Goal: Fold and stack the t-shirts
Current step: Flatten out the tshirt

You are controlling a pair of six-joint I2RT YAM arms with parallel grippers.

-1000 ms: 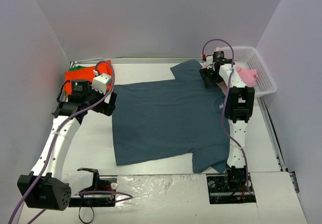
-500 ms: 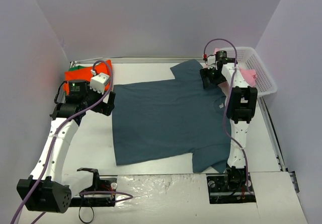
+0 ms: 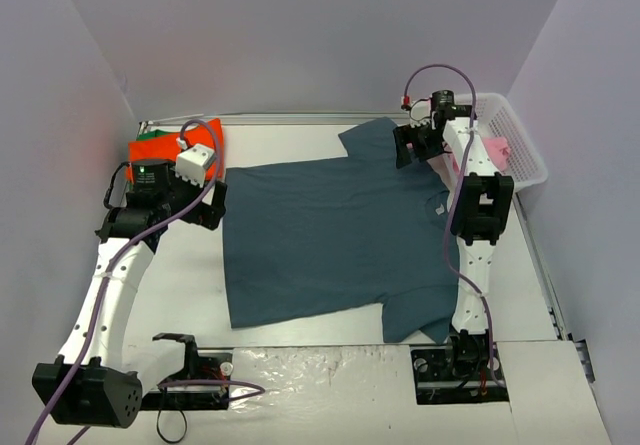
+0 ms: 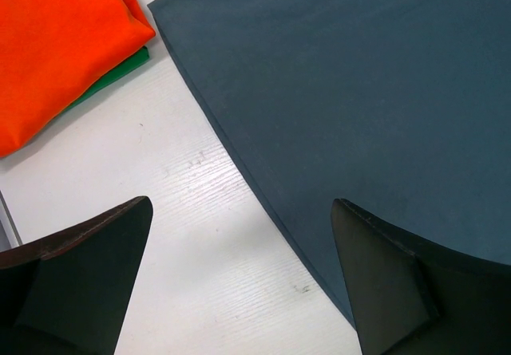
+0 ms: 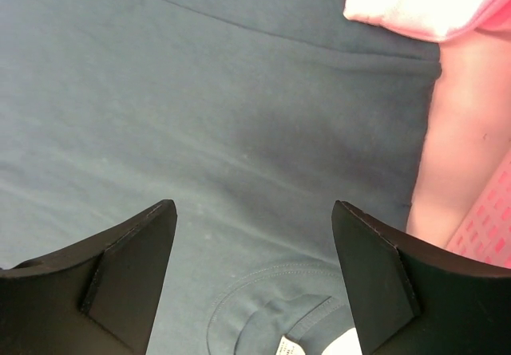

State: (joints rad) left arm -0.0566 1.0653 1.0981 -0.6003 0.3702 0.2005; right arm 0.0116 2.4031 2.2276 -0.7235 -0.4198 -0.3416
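We took the step in hand to be the first fold of the slate-blue shirt [image 3: 330, 235], which lay spread flat on the bench [image 3: 180, 285], hem to the left and collar [image 5: 271, 323] to the right. To do it well, we judged that hem corner and shoulder should be pinched together and carried over evenly, the cloth kept taut. The left jaws stood wide apart and empty, straddling the hem edge near the folded orange-red shirt [image 4: 56, 44] lying on the green one [image 4: 112, 80]. The right jaws gaped likewise, gripping nothing, over the cloth by the collar, beside the pink shirt [image 5: 415, 4].
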